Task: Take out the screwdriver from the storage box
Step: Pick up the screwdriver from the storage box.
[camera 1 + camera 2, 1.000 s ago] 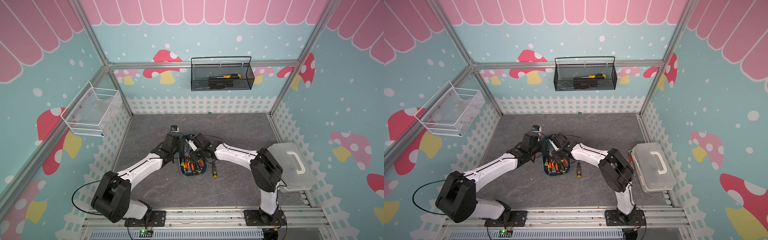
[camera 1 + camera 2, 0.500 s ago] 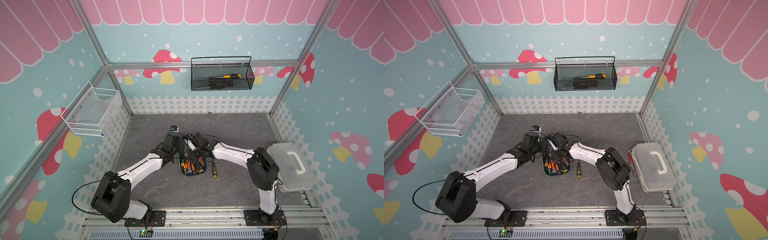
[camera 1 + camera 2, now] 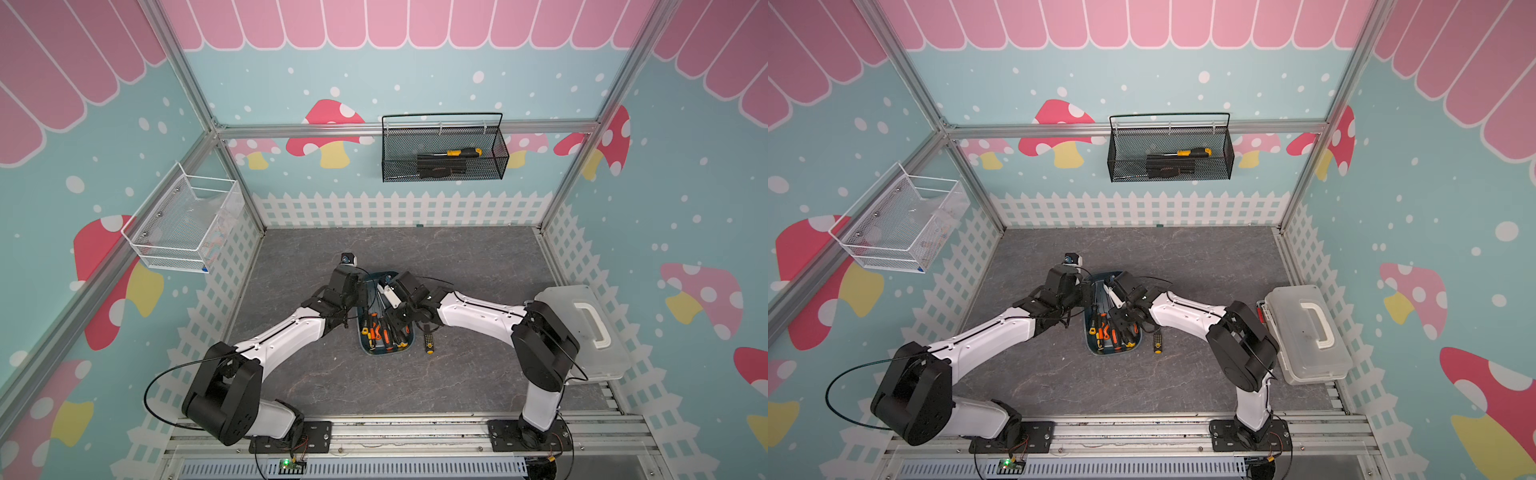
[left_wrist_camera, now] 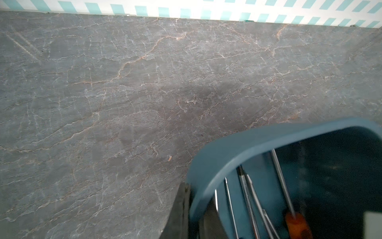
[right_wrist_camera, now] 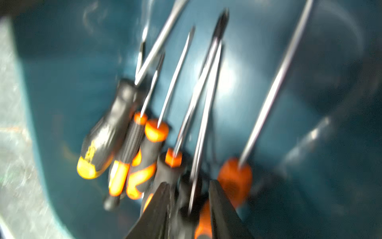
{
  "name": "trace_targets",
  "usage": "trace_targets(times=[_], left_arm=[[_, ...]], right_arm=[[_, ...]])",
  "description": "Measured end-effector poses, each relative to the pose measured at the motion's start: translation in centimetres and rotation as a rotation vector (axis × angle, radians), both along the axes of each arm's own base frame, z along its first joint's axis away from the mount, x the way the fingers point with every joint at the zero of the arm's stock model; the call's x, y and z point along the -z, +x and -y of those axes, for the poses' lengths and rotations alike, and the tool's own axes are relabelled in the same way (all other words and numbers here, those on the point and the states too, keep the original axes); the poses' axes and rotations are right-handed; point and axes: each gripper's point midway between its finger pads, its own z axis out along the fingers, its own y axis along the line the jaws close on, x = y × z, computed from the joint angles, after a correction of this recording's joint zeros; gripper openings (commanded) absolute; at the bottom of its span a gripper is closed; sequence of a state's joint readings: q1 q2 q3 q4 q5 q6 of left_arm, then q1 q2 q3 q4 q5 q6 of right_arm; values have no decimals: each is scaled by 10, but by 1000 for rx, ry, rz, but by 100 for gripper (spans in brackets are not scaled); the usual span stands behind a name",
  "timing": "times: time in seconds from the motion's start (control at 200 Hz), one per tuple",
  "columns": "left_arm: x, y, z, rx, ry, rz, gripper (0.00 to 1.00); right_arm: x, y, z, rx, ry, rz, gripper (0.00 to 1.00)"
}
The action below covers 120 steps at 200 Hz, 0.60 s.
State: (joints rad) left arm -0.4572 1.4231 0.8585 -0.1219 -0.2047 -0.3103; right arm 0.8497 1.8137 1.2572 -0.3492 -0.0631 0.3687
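Teal box [image 3: 386,352] is seen mid-counter [image 3: 457,257] in both top views, screwdrivers [image 3: 380,332] lying inside, another screwdriver [image 3: 428,343] just beside it. In the left wrist view, its rim [image 4: 237,142] is clamped by the closed left hand [image 4: 194,209]. In the blurred right wrist view, one shaft [image 5: 201,144] is straddled by the right hand [image 5: 189,207], jaws parted; a grip cannot be told.

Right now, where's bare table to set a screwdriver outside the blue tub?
Free: the strip between tub and back fence; the stretch from tub to front rail. Crowded: left arm and right arm flank the tub, a loose screwdriver lies at its right, the white case fills the right edge.
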Motion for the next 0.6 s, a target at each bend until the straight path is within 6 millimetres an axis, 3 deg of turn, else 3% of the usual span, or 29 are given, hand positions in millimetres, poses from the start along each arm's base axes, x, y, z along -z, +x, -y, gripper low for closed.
trace_targets(times=[0.29,0.6], left_arm=[[-1,1,-1,-4,-2,4,0],[-1,2,-2,-6,-2,6,0]], right_arm=[[8,-17,12,9,-31,-51,34],[14,-11,1,3,-79,-66,33]])
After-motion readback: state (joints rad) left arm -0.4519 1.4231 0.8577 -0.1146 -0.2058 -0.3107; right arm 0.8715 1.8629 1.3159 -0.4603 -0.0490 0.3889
